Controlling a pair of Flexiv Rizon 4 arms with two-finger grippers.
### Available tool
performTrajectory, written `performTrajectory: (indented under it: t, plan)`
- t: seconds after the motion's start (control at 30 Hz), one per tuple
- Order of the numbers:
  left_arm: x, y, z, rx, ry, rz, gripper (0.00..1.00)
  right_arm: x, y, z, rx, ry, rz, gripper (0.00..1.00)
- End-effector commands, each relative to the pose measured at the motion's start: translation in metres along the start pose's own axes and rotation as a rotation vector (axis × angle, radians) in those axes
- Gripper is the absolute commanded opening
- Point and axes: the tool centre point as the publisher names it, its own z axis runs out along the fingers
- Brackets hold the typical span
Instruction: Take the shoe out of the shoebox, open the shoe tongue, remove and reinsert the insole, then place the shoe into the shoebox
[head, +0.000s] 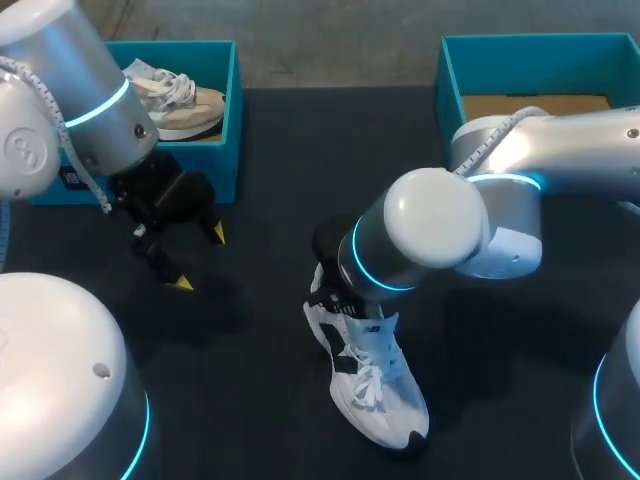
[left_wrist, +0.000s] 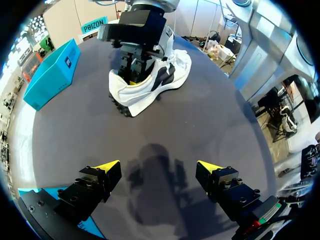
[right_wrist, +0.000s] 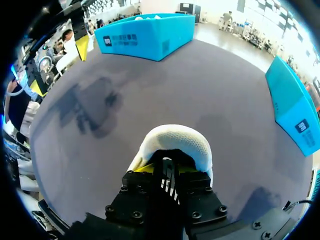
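Observation:
A white shoe (head: 375, 385) with black side marks and white laces lies on the dark table (head: 250, 380) near its middle, toe toward the front edge. My right gripper (right_wrist: 165, 167) is shut on the padded heel collar of the shoe (right_wrist: 175, 142). The left wrist view shows that right gripper (left_wrist: 134, 77) standing over the heel of the shoe (left_wrist: 160, 82). In the head view the right arm's wrist hides its fingers. My left gripper (head: 200, 258) hangs open over bare table left of the shoe, with nothing between its yellow fingertips (left_wrist: 107, 166).
A blue shoebox (head: 225, 120) at the back left holds a beige shoe (head: 185, 100). A second blue shoebox (head: 445, 75) at the back right shows only its cardboard floor. Bare table lies between my left gripper and the white shoe.

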Motion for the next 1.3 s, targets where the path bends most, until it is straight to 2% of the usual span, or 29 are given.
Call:
performTrajectory:
  t: [0.03,0.2,0.4,0.6,0.8,0.9,1.17,1.3]
  plan:
    - [0.001,0.0,0.0,-0.002,-0.002,0.0,1.0,0.0,-0.005,0.009,0.014,0.01,0.002,0.23]
    - [0.001,0.0,0.0,-0.002,-0.002,0.0,1.0,0.006,-0.012,-0.009,0.016,-0.014,0.002,0.25]
    - [0.001,0.0,0.0,-0.002,-0.002,0.0,1.0,0.017,-0.006,-0.032,0.007,-0.045,-0.022,0.24]
    - [0.001,0.0,0.0,-0.002,-0.002,0.0,1.0,0.02,-0.001,-0.046,0.004,-0.061,-0.035,0.24]
    - [0.001,0.0,0.0,-0.002,-0.002,0.0,1.0,0.017,0.003,-0.045,-0.005,-0.055,-0.045,0.16]
    - [0.001,0.0,0.0,-0.002,-0.002,0.0,1.0,0.016,0.006,-0.044,-0.001,-0.05,-0.048,0.05]
    - [0.001,0.0,0.0,-0.002,-0.002,0.0,1.0,0.017,0.008,-0.048,0.0,-0.053,-0.059,0.0]
    - [0.001,0.0,0.0,-0.002,-0.002,0.0,1.0,0.016,0.01,-0.039,-0.019,-0.04,-0.091,0.0]
